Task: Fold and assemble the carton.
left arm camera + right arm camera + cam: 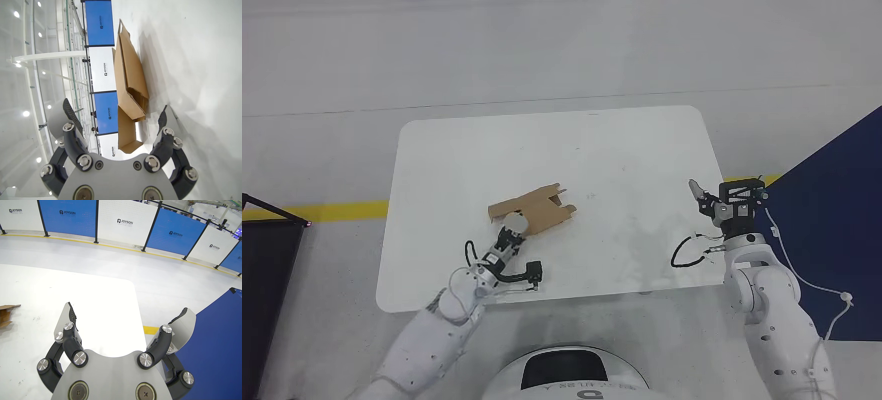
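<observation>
A flattened brown carton [532,209] lies near the middle of the white table [642,160], its flaps partly lifted. My left gripper [510,238] sits at the carton's near end. In the left wrist view the left gripper [115,111] is open, with a carton flap [127,130] standing between its fingers and no pad touching it. The carton body [130,75] stretches away from it along the table. My right gripper [710,200] is open and empty over the table's right edge, far from the carton. A corner of the carton [5,315] shows in the right wrist view beyond the right gripper [128,311].
A yellow floor line [332,210] and a dark frame [267,260] lie left of the table. A blue panel stands to the right. Blue and white fence panels [121,222] stand in the room behind.
</observation>
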Robot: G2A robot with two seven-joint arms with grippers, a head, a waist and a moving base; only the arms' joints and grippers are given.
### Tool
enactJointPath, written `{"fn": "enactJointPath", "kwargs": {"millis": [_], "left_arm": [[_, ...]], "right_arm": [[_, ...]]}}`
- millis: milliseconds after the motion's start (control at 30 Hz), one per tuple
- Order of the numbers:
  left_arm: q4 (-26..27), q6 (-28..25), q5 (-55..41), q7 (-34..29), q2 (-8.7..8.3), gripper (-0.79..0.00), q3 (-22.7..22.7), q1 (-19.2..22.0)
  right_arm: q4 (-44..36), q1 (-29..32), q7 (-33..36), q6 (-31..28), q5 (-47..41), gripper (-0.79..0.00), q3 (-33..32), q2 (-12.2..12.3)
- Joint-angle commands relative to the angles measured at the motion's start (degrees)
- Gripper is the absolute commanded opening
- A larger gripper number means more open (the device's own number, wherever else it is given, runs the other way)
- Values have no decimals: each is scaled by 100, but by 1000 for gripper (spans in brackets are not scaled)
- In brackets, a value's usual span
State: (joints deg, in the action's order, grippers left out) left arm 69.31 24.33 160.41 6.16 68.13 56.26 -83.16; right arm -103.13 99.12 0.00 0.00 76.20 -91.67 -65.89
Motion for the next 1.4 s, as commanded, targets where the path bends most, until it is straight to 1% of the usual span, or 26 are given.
{"fn": "enactJointPath", "kwargs": {"millis": [0,200,267,300,333,400,467,633,700,767,867,1000,1100,1200,1267,1367], "left_arm": [[-120,0,21,-78,37,0,-74,79],[-332,101,-156,-23,145,-6,-270,230],[-376,194,-148,-114,172,-139,-294,264],[-390,230,-163,-158,185,-292,-300,281],[-402,261,-189,-185,197,-403,-301,294],[-412,310,-237,-208,211,-557,-289,310],[-398,367,-276,-216,217,-785,-259,305],[-300,374,-410,-147,207,-785,-142,255],[-210,267,-657,13,201,-785,-90,206],[45,-199,-1532,621,176,-785,59,134],[400,-1214,-2821,1663,59,-785,549,13],[829,-2431,-3830,2503,-123,-785,1270,-224],[1102,-3229,-4347,2800,-227,-785,1706,-370],[1301,-3860,-4732,2833,-301,-785,2035,-458],[1384,-4043,-4892,2632,-329,-785,2203,-509],[1384,-4043,-4892,2632,-329,-785,2203,-509]], "right_arm": [[0,0,0,0,0,0,0,0],[0,0,0,0,0,0,0,0],[0,0,0,0,0,0,0,0],[0,0,0,0,0,0,0,0],[0,0,0,0,0,0,0,0],[0,0,0,0,0,0,0,0],[0,0,0,0,0,0,0,0],[0,0,0,0,0,0,0,0],[0,0,0,0,0,0,0,0],[0,0,0,0,0,0,0,0],[0,0,0,0,0,0,0,0],[0,0,0,0,0,0,0,0],[0,0,0,0,0,0,0,0],[0,0,0,0,0,0,0,0],[0,0,0,0,0,0,0,0],[0,0,0,0,0,0,0,0]]}}
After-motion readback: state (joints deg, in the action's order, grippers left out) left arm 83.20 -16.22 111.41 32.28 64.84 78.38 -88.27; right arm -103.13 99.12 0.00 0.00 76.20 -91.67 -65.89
